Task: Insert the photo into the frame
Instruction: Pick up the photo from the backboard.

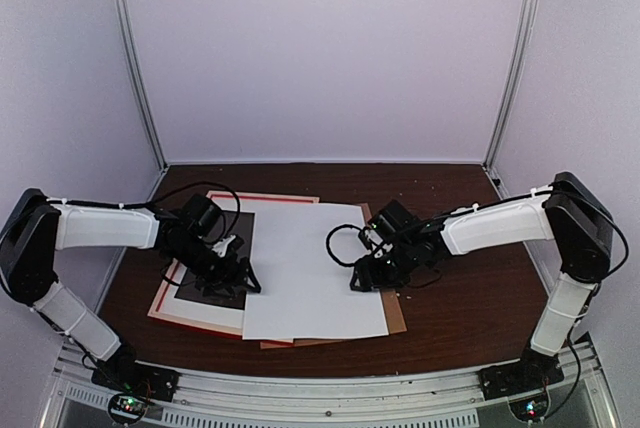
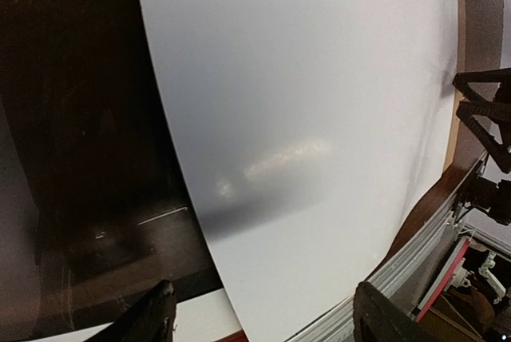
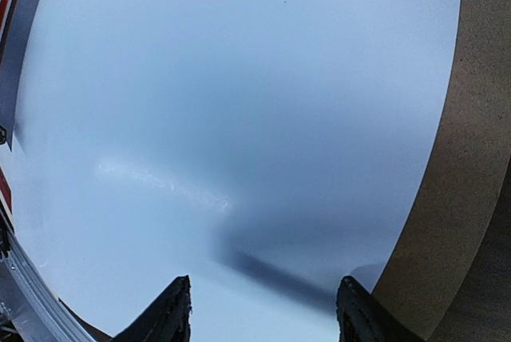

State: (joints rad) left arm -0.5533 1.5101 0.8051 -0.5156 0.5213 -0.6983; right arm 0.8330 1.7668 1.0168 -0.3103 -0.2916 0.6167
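**Photo lies blank side up, partly over the frame**

The photo (image 1: 310,268) lies flat in the middle of the worktop (image 1: 470,308), with only a plain white side showing. Its left part overlaps the right side of the frame (image 1: 172,298). The frame lies flat to the left, pale surface up, with a red outer edge and a dark interior. The photo's right part covers a brown backing board (image 1: 397,313), which shows as a strip along the right and near edges.

The left gripper (image 1: 228,283) sits low over the frame's dark interior at the photo's left edge. Its jaws are parted and nothing is clamped — the sheet's edge runs between its fingers (image 2: 156,314). The right gripper (image 1: 362,276) is at the photo's right edge, jaws likewise parted above the white sheet, grasping nothing. Whether either one touches the paper cannot be told.
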